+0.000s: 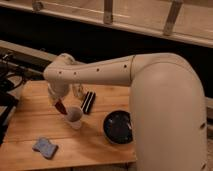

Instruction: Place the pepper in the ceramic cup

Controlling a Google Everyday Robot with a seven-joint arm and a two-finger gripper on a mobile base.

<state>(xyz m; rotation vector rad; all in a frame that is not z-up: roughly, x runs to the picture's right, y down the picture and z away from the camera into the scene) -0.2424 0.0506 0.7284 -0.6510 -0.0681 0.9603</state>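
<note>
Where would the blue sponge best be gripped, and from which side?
Probably from straight above, pinching across the narrower width of the blue sponge, because it lies low and flat on the table. The end effector is beside the rim of the white cup, holding the pepper.

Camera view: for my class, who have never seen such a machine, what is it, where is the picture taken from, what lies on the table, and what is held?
The white shape is a robot arm, reaching from the right over a wooden table. The one camera looks down past it; its mounting is unknown. The gripper at the arm's end holds a red pepper at the rim of a pale cup. Also there: a dark bowl, a blue sponge and a black ridged object.
</note>
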